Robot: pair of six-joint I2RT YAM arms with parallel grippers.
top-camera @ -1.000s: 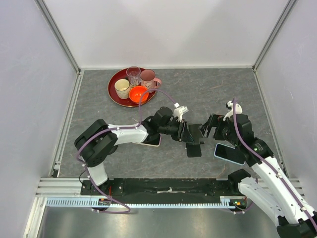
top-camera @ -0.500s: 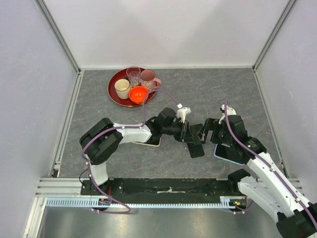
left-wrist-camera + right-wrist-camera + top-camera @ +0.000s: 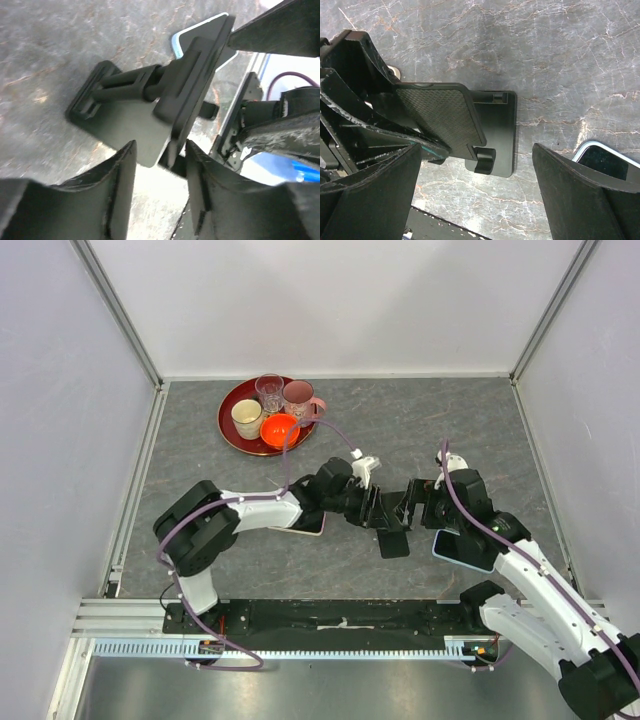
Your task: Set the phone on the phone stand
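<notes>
The black phone stand (image 3: 392,540) stands mid-table between both arms, its textured plate (image 3: 440,115) tilted up over its base (image 3: 500,130). A phone with a pale blue rim (image 3: 462,552) lies flat to the right of it, partly under my right arm, and shows at the lower right of the right wrist view (image 3: 605,160). My left gripper (image 3: 378,512) is at the stand's left side, open, with the plate's lower edge (image 3: 155,145) at its fingertips. My right gripper (image 3: 412,505) hangs wide open over the stand's right side, holding nothing.
A red tray (image 3: 232,435) with several cups and an orange bowl stands at the back left. A second flat, pale device (image 3: 305,526) lies under my left forearm. White walls enclose the table on three sides.
My right gripper has moved lower. My left gripper narrowed briefly and has parted again at the stand's left side. The stand has turned slightly; the phone has stayed put.
</notes>
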